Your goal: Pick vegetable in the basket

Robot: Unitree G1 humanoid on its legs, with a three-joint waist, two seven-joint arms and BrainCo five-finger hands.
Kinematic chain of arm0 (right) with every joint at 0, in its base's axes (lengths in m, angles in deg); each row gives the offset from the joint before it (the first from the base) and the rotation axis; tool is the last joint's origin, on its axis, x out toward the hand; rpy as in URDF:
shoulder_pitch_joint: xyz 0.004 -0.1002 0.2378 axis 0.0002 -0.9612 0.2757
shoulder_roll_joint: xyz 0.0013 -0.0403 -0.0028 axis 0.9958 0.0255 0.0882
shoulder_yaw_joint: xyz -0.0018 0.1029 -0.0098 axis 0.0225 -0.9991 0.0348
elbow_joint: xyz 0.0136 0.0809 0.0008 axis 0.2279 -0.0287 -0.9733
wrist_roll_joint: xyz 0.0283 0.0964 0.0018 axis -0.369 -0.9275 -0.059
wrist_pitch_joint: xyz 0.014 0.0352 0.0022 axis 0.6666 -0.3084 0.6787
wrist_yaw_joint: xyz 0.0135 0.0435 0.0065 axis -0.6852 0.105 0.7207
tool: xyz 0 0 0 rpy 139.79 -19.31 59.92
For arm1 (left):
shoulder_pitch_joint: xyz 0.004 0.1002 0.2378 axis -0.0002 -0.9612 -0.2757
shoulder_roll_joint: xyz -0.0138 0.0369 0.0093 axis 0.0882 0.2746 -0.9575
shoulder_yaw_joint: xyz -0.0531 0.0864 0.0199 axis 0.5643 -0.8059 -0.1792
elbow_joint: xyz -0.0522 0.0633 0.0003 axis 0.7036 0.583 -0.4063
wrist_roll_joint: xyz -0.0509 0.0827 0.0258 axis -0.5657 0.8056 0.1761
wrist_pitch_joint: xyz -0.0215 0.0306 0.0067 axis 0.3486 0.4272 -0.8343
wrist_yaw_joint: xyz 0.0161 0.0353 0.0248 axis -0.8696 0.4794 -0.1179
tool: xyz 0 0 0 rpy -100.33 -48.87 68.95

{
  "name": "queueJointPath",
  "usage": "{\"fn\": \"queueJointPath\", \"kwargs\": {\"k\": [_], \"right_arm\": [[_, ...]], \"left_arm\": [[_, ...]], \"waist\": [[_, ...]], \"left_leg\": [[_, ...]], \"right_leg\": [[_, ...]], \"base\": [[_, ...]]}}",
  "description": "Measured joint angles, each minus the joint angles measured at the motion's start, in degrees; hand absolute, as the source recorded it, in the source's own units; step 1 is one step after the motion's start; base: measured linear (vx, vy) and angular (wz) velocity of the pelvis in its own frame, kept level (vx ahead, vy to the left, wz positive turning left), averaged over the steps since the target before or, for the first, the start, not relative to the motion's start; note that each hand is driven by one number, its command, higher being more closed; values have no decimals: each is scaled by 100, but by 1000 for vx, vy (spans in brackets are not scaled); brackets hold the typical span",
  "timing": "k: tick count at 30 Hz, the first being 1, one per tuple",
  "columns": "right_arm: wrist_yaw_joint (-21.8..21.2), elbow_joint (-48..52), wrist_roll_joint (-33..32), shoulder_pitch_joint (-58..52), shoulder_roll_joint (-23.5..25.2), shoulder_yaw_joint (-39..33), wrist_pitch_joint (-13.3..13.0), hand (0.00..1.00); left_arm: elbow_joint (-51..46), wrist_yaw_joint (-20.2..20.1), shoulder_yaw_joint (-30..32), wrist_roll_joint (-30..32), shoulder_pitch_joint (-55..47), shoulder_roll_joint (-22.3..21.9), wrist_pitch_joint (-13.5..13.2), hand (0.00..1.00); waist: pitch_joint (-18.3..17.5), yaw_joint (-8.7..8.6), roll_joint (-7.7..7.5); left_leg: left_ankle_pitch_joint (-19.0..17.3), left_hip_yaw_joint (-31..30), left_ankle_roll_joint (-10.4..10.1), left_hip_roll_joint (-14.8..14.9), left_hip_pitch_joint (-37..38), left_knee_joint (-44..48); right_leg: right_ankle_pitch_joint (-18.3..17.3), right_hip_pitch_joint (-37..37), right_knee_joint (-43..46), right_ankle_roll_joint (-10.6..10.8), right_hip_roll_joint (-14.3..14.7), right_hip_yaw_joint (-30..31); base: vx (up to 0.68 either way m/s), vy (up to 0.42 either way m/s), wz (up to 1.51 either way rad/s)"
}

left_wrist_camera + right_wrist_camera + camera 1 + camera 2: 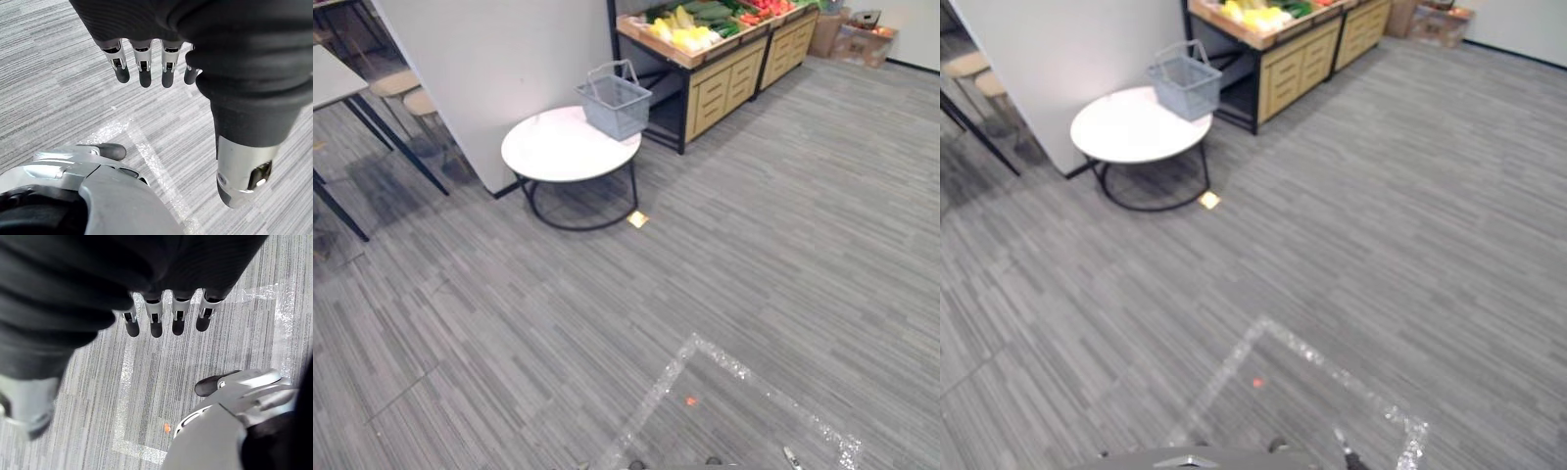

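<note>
Vegetables (690,29) lie on the wooden stand (724,83), far ahead of both hands, past the grey basket (614,106) on the round white tabletop (558,149); the left hand (143,61) and right hand (155,316) hang above the floor (754,245), fingers straight and empty.

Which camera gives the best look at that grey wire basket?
The left eye view: the basket sits whole on the round white table, handle raised. The right eye view shows it too, nearer the picture's edge. The wrist views face the floor.
</note>
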Motion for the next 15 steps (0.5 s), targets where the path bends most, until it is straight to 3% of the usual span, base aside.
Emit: {"fn": "queueJointPath", "kwargs": {"k": [15], "right_arm": [[2, 27, 24, 63, -3, 52, -63, 0]], "left_arm": [[1, 51, -49, 0, -2, -7, -38, 0]], "waist": [[58, 7, -18]], "left_leg": [[-79, 230, -38, 119, 52, -35]], "right_leg": [[-25, -14, -26, 33, 98, 134]], "base": [[-54, -32, -7]]}}
